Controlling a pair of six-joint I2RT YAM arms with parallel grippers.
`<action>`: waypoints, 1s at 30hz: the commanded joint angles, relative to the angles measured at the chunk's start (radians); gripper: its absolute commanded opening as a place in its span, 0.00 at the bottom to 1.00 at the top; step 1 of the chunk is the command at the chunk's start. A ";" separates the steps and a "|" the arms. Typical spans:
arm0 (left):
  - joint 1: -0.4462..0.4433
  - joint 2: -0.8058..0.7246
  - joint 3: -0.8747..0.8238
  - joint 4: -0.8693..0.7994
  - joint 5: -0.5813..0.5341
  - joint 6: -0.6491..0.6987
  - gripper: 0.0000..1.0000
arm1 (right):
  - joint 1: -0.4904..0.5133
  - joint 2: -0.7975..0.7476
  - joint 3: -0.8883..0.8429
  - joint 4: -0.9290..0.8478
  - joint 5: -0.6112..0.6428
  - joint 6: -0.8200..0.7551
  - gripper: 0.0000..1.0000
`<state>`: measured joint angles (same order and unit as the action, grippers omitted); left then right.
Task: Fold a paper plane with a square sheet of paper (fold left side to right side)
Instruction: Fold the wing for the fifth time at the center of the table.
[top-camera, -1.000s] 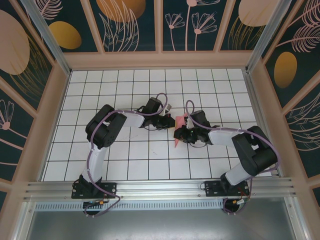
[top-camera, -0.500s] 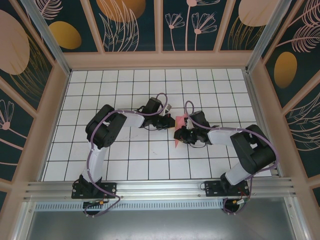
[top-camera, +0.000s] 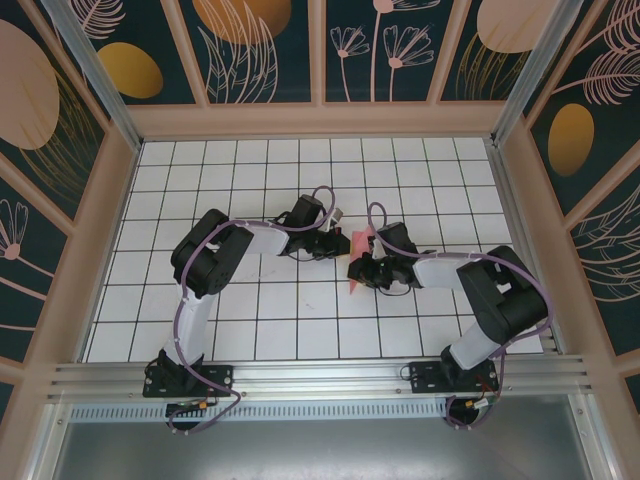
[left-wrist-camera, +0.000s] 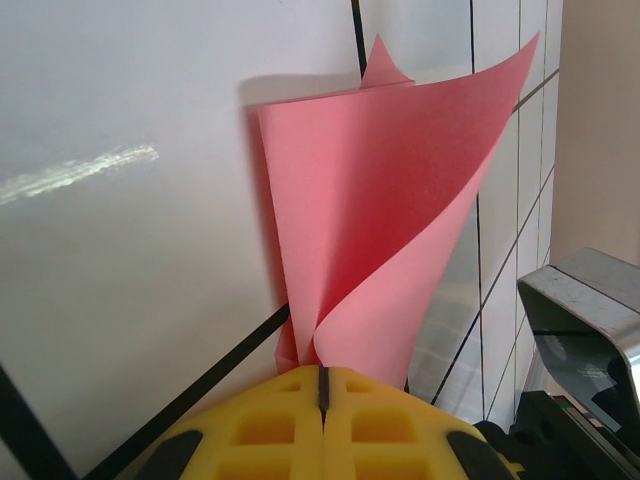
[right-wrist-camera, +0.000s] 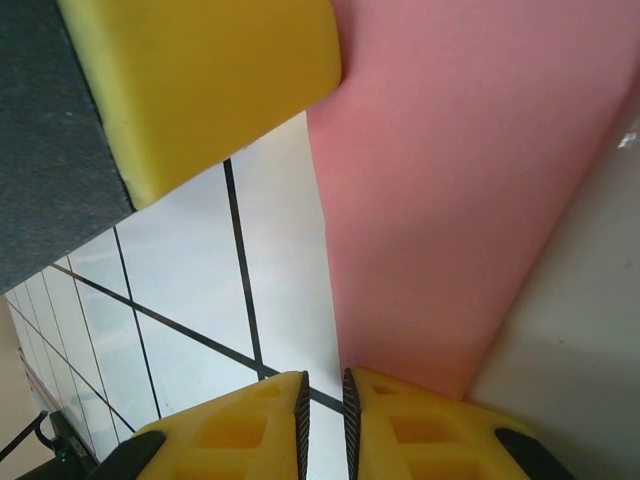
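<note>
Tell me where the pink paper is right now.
The pink paper stands curled at mid-table, pinched in the shut left gripper. In the right wrist view its lower end reaches the right gripper.

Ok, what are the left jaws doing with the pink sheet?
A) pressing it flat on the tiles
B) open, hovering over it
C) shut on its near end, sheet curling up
C: in the left wrist view the left jaws meet with no gap on the pink sheet, which rises curled.
</note>
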<state>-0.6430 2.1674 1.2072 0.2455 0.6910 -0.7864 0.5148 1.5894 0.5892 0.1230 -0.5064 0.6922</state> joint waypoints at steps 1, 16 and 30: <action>0.023 0.086 -0.024 -0.052 -0.209 0.035 0.00 | 0.012 0.011 0.018 -0.071 0.037 -0.019 0.21; 0.022 0.088 -0.029 -0.046 -0.205 0.036 0.00 | 0.027 -0.178 -0.067 -0.011 -0.026 0.047 0.22; 0.023 0.090 -0.028 -0.048 -0.207 0.035 0.00 | 0.066 -0.081 -0.068 0.079 -0.055 0.078 0.22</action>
<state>-0.6430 2.1677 1.2072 0.2455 0.6910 -0.7868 0.5705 1.4799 0.5083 0.1627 -0.5476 0.7582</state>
